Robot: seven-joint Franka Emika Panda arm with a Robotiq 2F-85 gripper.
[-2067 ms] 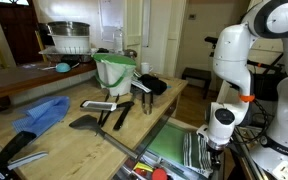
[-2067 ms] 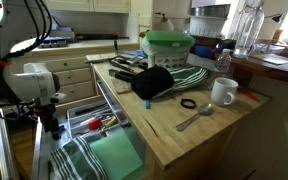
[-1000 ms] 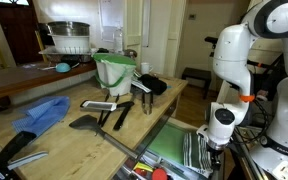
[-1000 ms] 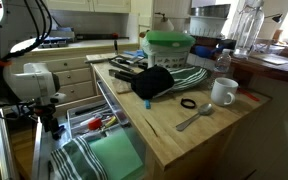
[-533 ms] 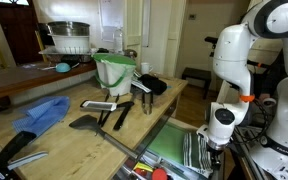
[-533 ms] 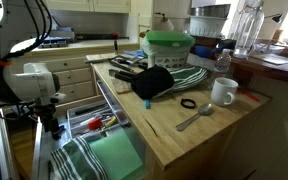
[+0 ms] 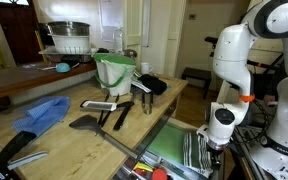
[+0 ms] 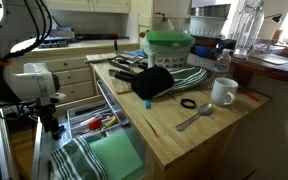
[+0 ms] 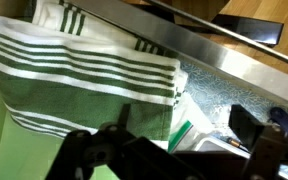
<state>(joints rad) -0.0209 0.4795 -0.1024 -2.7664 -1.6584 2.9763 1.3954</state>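
Gripper point(image 9: 174, 150) hung low over the open drawer point(image 8: 112, 108), jaws wide apart, nothing between them. Green-and-white striped towel point(image 9: 84, 70) lay in the drawer directly beneath; could not tell whether the fingers touched it. Wooden counter point(image 8: 184, 130) stood just right of the drawer.

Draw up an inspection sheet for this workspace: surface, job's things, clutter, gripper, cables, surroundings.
Surface: wooden counter, utensils and cloths spread across it.
Job's things: green-striped towel lying in the open drawer.
Clutter: white mug, spoon, green-lidded white bucket, blue cloth.
Gripper: gripper low over the towel, fingers apart, holding nothing.
Cables: black cables looping along the arm.
Surroundings: kitchen cabinets behind the counter.
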